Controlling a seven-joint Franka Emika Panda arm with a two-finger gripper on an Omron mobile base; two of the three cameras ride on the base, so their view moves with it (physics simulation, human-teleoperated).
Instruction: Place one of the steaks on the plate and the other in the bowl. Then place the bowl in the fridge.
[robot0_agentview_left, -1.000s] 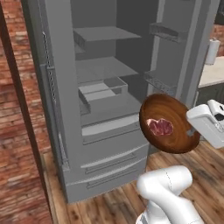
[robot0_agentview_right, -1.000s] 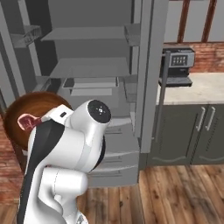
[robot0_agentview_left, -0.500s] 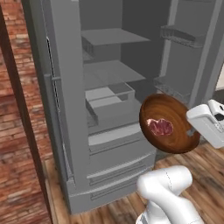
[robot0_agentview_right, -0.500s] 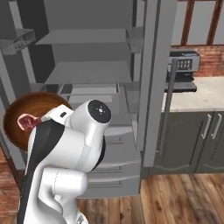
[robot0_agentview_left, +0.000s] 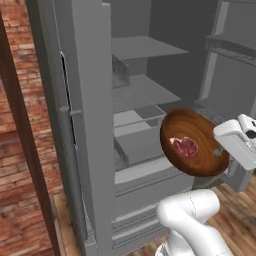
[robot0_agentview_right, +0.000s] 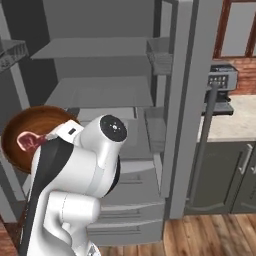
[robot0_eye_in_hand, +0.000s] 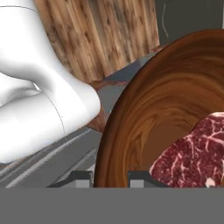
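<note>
The reddish-brown bowl (robot0_agentview_left: 196, 131) hangs tilted in front of the open fridge (robot0_agentview_left: 80, 120), with one steak (robot0_agentview_left: 184, 146) lying inside it. My gripper (robot0_agentview_left: 221, 150) is shut on the bowl's rim at its right side. From the right base view the bowl (robot0_agentview_right: 27, 125) and steak (robot0_agentview_right: 27, 141) sit at the far left, partly behind my arm, level with the fridge's (robot0_agentview_right: 100, 90) lower shelf. Seen from the hand, the bowl (robot0_eye_in_hand: 175, 96) and steak (robot0_eye_in_hand: 197, 153) are very close, the rim pinched in my gripper (robot0_eye_in_hand: 111, 177). The plate is out of view.
The fridge's open left door (robot0_agentview_left: 82, 150) stands close on the left by a brick wall (robot0_agentview_left: 20, 125). Shelves and a crisper drawer (robot0_agentview_left: 137, 142) lie behind the bowl. The right door (robot0_agentview_right: 185, 100), a coffee machine (robot0_agentview_right: 220, 82) on a counter and dark cabinets (robot0_agentview_right: 235, 170) stand to the right.
The whole picture has shifted: the base has driven nearer the fridge, whose shelves now look larger. The bowl with the steak stays held in the same place relative to the arm.
</note>
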